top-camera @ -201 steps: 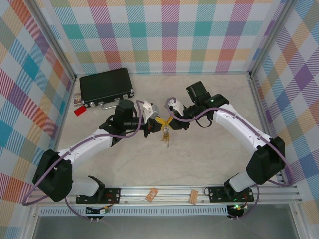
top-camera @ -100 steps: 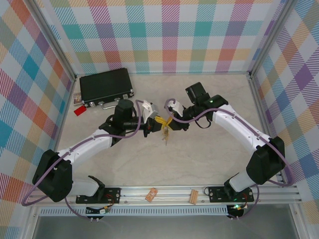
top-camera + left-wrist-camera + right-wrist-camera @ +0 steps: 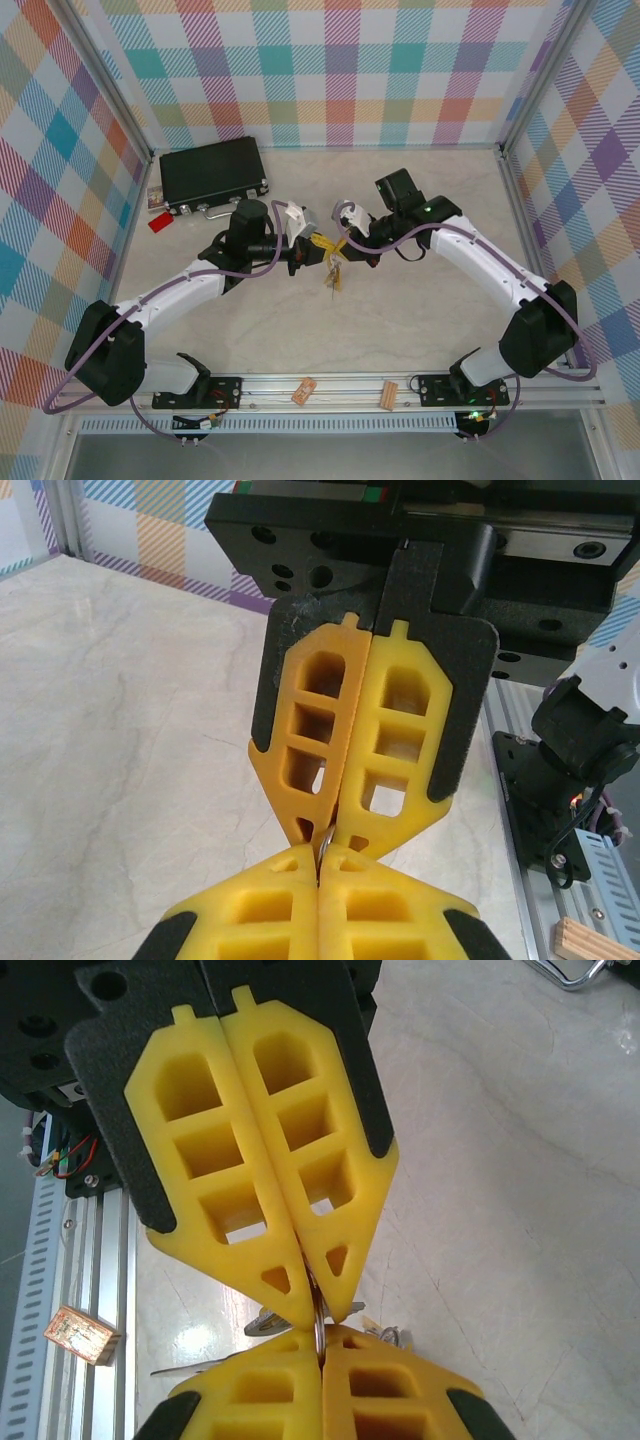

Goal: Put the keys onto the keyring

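Above the middle of the bench [image 3: 420, 300], two pincers meet tip to tip: the left pincer [image 3: 320, 247] and the right pincer [image 3: 344, 247] are each pressed together on the one keyring [image 3: 318, 1322], a thin grey metal edge between them. A small bunch of keys [image 3: 333, 276], too small to count, hangs just below the tips, some silver-grey and some brass-yellow. Two wooden clips [image 3: 304, 391] lie at the near rail, while one black case [image 3: 212, 175] and one red tag [image 3: 159, 222] lie far left.
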